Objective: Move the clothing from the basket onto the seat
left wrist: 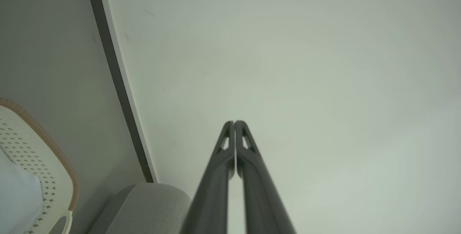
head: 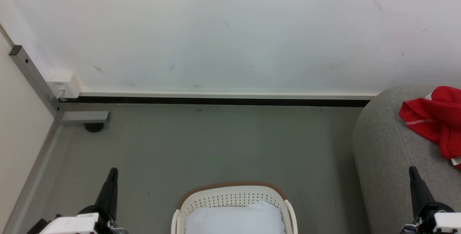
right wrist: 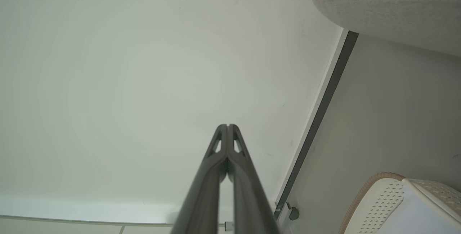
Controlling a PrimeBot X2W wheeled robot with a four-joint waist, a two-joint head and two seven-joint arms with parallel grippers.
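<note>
- The clothing (head: 437, 118) lies on the seat (head: 389, 147), far right; the basket (head: 234, 194), near centre, holds its pale pad (head: 234, 216).
- Left gripper (head: 112, 173) and right gripper (head: 412, 171): fingers closed, empty.
- Best next: check the basket's hidden near part.

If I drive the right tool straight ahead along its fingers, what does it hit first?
Most likely the white wall: in the right wrist view the shut right tool points at bare wall, with the seat off to one side. The distance to the wall can't be judged.
</note>
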